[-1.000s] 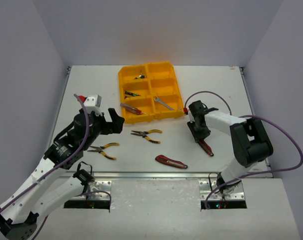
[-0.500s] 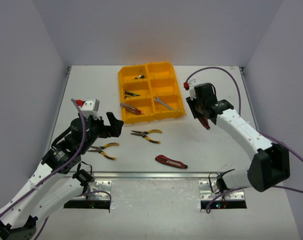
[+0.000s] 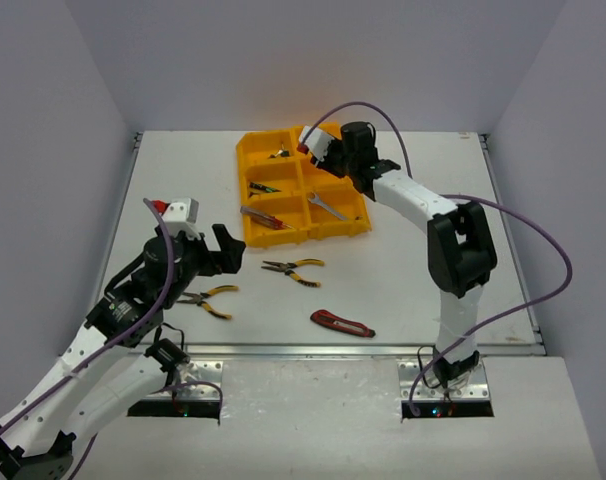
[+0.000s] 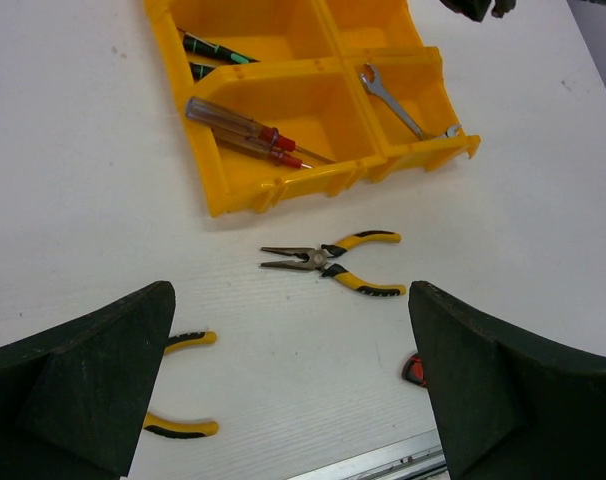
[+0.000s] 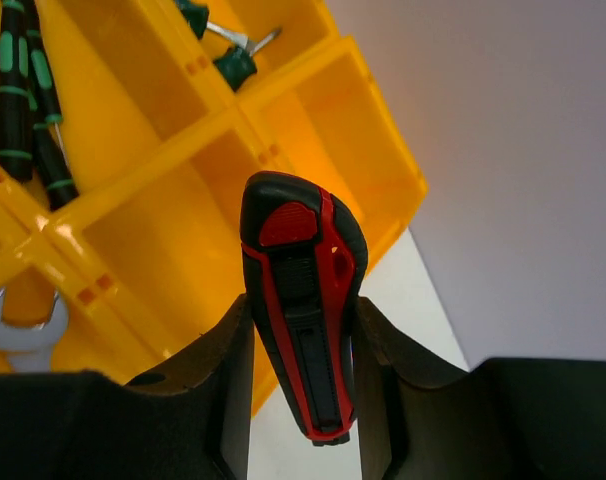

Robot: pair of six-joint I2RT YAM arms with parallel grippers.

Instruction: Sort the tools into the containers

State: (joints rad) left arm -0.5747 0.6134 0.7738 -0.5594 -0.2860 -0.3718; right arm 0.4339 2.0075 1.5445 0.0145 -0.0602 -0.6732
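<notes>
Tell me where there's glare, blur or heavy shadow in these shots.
Top external: sharp, evenly lit, the tray casting an orange glow on the back wall. Left wrist: pliers crisp, fingers dark. Right wrist: knife sharp, small glare on tray dividers.

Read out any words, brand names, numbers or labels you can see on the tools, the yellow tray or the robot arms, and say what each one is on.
None can be read in any view.
Red-and-black utility knife in the right gripper: plain mouldings, no lettering.
Yellow organiser tray: no label shows.
Yellow-handled pliers: too small to tell any marking.
</notes>
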